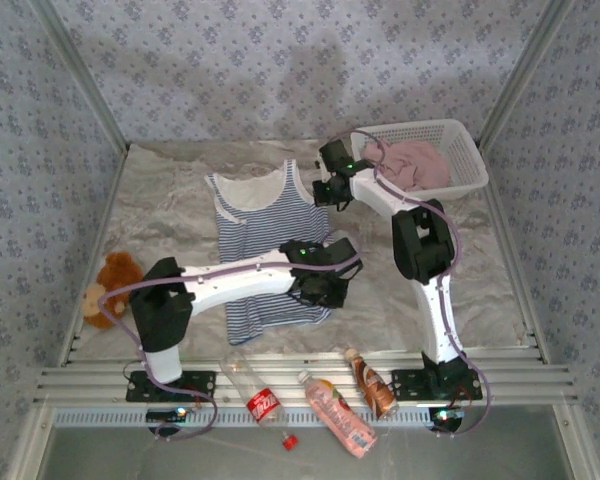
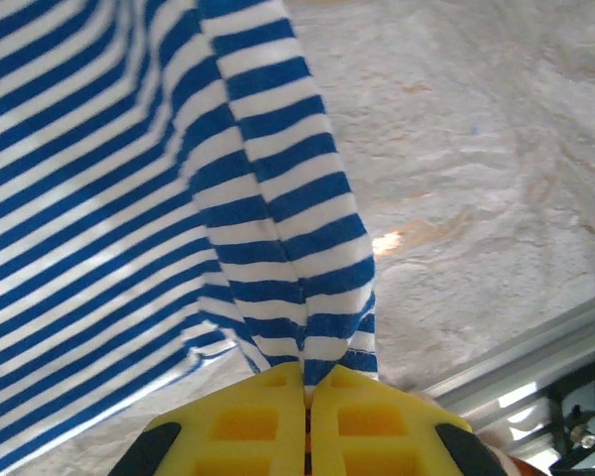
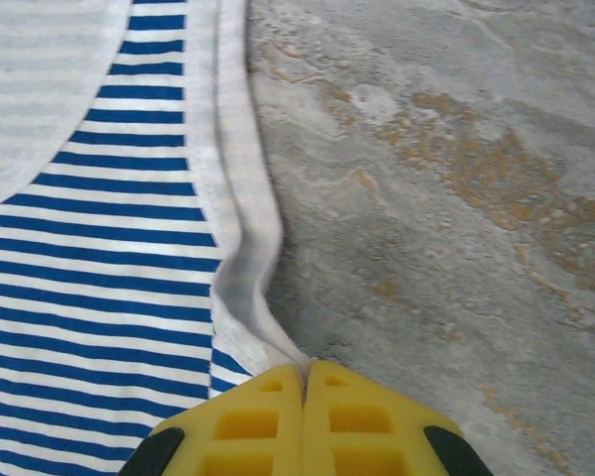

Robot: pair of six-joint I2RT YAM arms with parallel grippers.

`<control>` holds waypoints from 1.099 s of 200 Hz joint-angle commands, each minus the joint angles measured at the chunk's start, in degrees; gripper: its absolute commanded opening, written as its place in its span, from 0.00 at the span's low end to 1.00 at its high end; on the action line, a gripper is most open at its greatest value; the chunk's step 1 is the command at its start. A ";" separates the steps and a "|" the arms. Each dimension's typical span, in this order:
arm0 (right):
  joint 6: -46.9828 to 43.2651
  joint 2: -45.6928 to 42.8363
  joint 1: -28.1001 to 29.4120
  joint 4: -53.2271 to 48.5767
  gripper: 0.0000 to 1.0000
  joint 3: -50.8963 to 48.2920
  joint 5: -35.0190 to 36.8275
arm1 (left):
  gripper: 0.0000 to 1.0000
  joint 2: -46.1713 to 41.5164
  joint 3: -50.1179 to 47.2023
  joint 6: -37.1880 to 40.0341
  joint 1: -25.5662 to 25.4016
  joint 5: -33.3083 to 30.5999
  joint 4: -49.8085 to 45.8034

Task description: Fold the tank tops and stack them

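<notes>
Navy-and-white striped tank top lies spread on the table. Nearest you, your left gripper is clamped on its lower right hem corner; farther up, your right gripper pinches the right strap edge. Lift both evenly and keep that side taut as you fold it across. Beyond, the pink tank top sits in the white basket.

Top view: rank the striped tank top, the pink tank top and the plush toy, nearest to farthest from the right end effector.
From the right end effector:
1. striped tank top: its shoulder edge is pinched in the end effector.
2. pink tank top: to the right, inside the white basket.
3. brown plush toy: far to the left.
</notes>
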 commanded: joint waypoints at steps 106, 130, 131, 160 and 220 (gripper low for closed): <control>0.66 7.96 7.74 -2.57 0.06 9.96 5.01 | 0.09 -8.77 -18.05 -8.41 4.04 1.86 7.77; 0.89 8.78 8.26 -1.82 0.10 9.70 4.99 | 0.11 -7.75 -19.15 -9.00 4.43 2.64 9.24; 0.92 8.77 8.28 -1.80 0.10 9.74 4.96 | 0.11 -7.69 -19.25 -9.02 4.43 2.69 9.31; 1.94 8.85 8.54 0.33 0.16 9.35 2.74 | 0.13 -6.96 -19.82 -9.30 4.80 3.10 9.47; 5.12 5.35 7.37 7.80 0.34 5.95 -5.10 | 0.26 -6.17 -19.59 -10.86 6.06 0.91 1.92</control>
